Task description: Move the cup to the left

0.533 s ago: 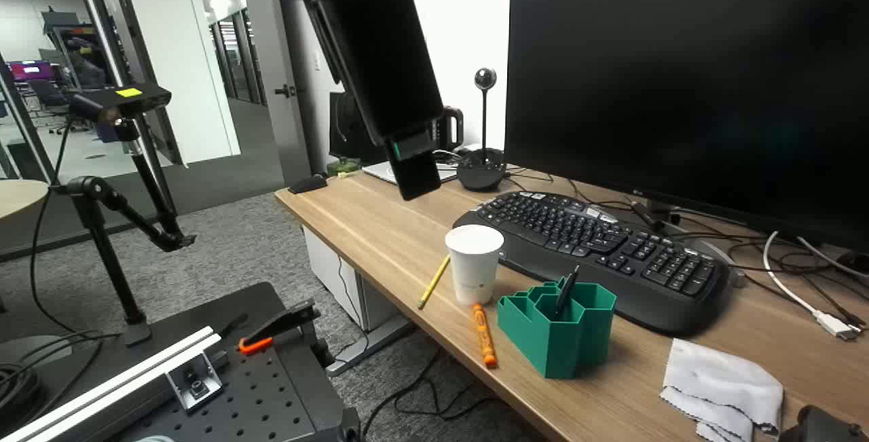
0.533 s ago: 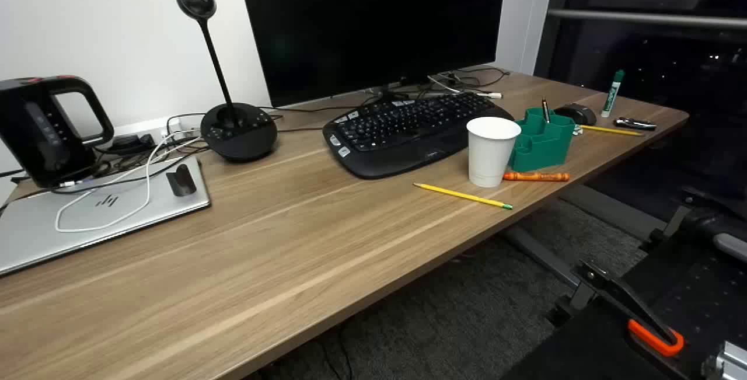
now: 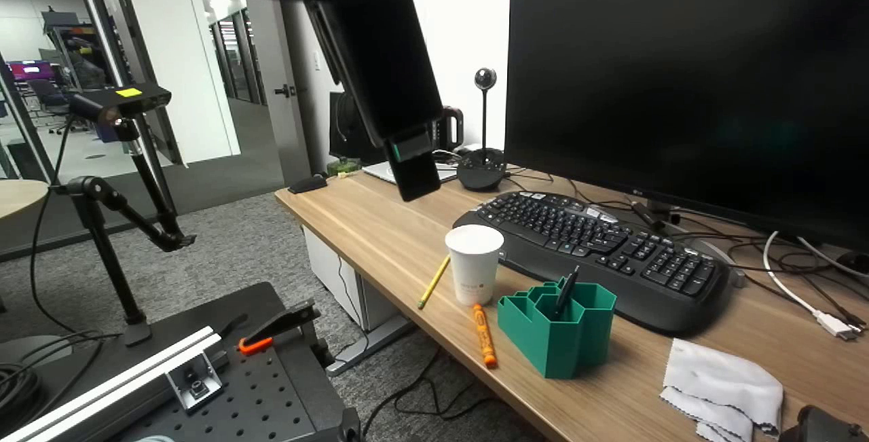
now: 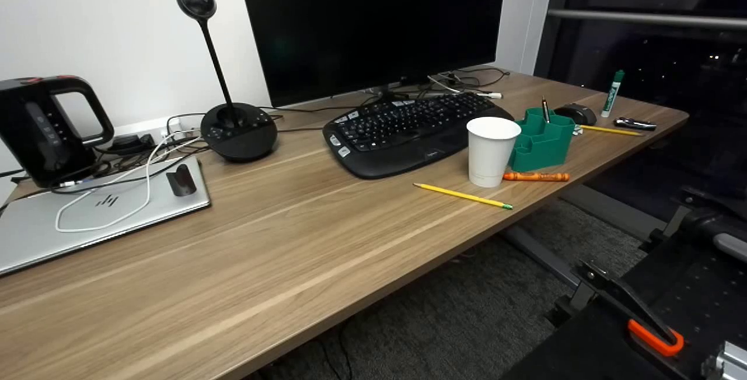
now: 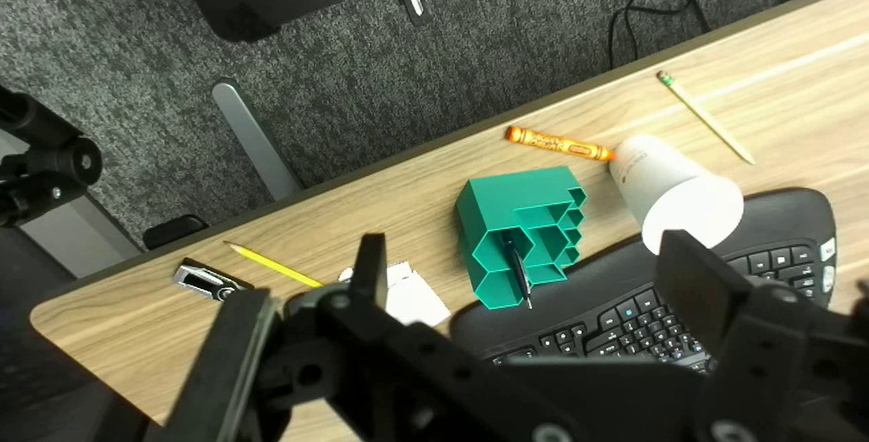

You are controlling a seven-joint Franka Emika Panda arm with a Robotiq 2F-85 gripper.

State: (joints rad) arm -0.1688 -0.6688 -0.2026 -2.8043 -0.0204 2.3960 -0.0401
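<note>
The white cup (image 3: 473,267) stands upright on the wooden desk, in both exterior views (image 4: 489,155). In the wrist view the cup (image 5: 655,174) is at the right, its rim partly behind a fingertip. My gripper (image 5: 524,248) is open and empty in the wrist view, fingers wide apart, with the green organiser and keyboard seen between them. In an exterior view one black finger of the gripper (image 3: 416,170) hangs high above the desk. The gripper is out of view in the remaining exterior view.
A green organiser (image 4: 543,143) holding a pen stands beside the cup. An orange crayon (image 4: 536,176) lies at the cup's base, and a yellow pencil (image 4: 464,195) lies near it. A black keyboard (image 4: 402,135) is behind. A laptop (image 4: 105,211), kettle (image 4: 49,129) and webcam stand (image 4: 239,135) are farther along.
</note>
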